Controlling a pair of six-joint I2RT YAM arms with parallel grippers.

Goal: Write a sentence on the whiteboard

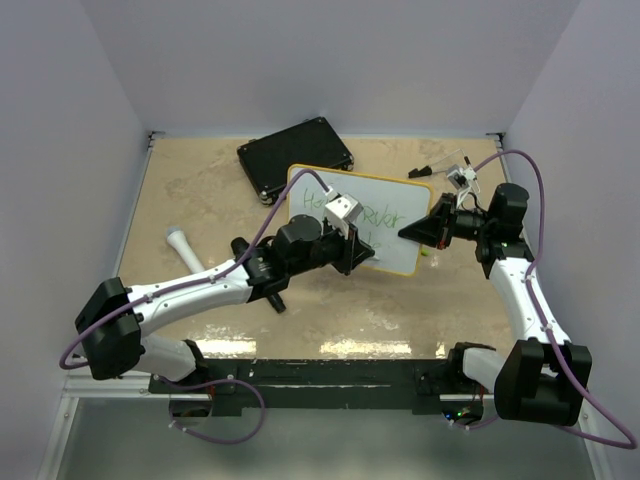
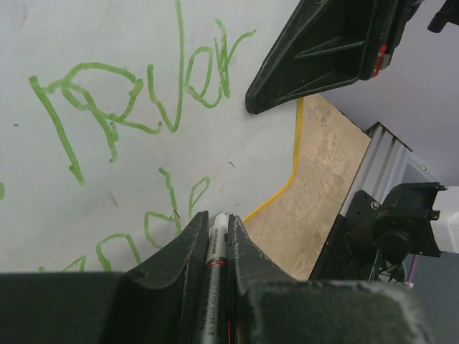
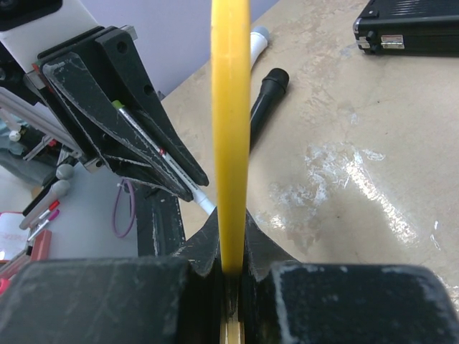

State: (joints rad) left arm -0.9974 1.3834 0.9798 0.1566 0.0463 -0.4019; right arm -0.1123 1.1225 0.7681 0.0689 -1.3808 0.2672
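Note:
The whiteboard [image 1: 392, 238] is white with a thin yellow rim and is held near the table's middle. Green handwritten words, the sentence [image 2: 107, 107], cross its face and also show in the top view [image 1: 372, 214]. My right gripper [image 1: 410, 232] is shut on the board's right edge. In the right wrist view the rim [image 3: 230, 107] runs edge-on between the right gripper's [image 3: 230, 236] fingers. My left gripper [image 2: 217, 218] is shut on a white marker [image 2: 216, 247]. Its tip is at the board's face near the lower right corner. The left gripper also shows in the top view [image 1: 352, 248].
A black case [image 1: 296, 157] lies at the back, behind the board. A white cylinder [image 1: 186, 250] and a black cylinder [image 3: 267, 93] lie on the table to the left. Small clutter [image 1: 452, 172] sits at the back right. Walls close three sides.

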